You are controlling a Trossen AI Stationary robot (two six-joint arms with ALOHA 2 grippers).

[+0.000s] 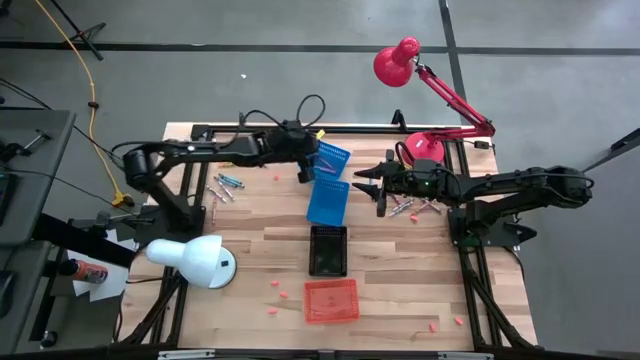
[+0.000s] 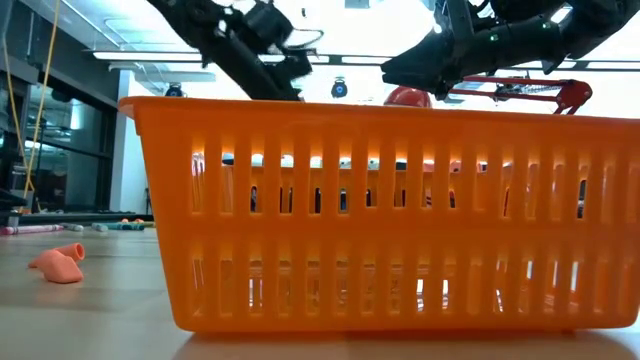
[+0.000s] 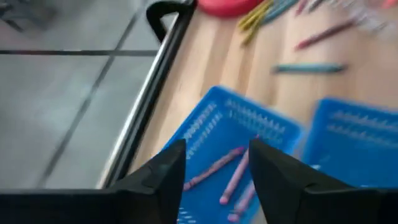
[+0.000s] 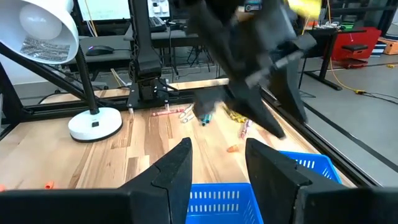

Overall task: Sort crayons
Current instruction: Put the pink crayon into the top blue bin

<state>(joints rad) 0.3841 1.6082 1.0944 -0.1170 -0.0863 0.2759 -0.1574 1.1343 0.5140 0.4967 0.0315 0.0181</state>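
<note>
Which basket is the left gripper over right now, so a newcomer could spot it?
Find the red desk lamp at the table's far edge. Left of its base, two blue baskets sit together; it is the far blue basket, holding pinkish crayons, under the left gripper. The near blue basket lies closer to the black one.

In the low view, the orange basket (image 2: 380,215) is blocking nearly the whole bench (image 2: 90,320), hiding the other baskets and the left arm's fingertips. In the left wrist view, motion blur is smearing the crayons (image 3: 233,177) lying in the blue basket (image 3: 214,127); their count is indeterminable. In the high view, the crayons (image 1: 222,187) at bench left are appearing small, but their colours can be distinguished.
</note>
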